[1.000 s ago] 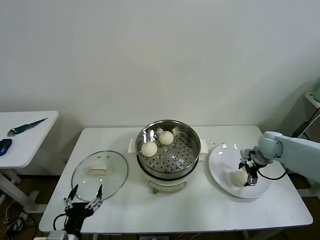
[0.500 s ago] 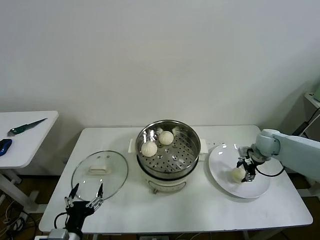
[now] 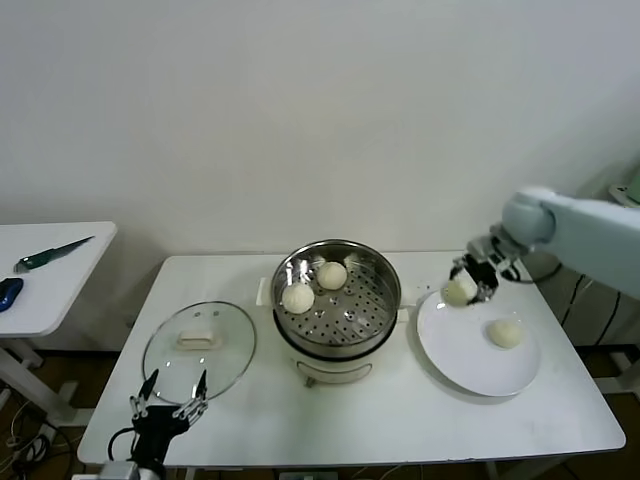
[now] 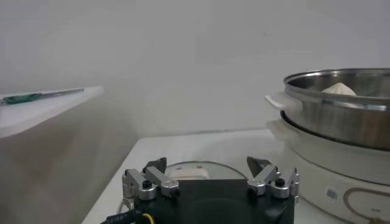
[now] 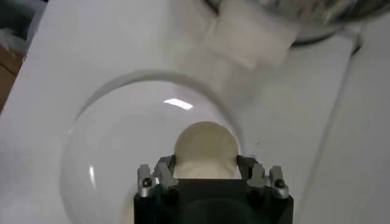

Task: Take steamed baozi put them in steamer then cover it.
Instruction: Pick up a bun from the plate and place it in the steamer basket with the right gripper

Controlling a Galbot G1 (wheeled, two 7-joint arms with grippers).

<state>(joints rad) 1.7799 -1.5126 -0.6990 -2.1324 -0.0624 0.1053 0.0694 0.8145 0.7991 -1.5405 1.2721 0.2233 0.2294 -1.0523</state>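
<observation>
At the bench's near left corner the left tool hangs low with its fingers spread wide, holding nothing, just short of the glass lid lying flat there. Mid-bench, the steamer stands uncovered with two steamed baozi on its perforated insert. Toward the right edge, a white plate carries one bun. The right arm reaches in from the right, elbow raised; the right tool grips another bun above the plate's far-left rim.
</observation>
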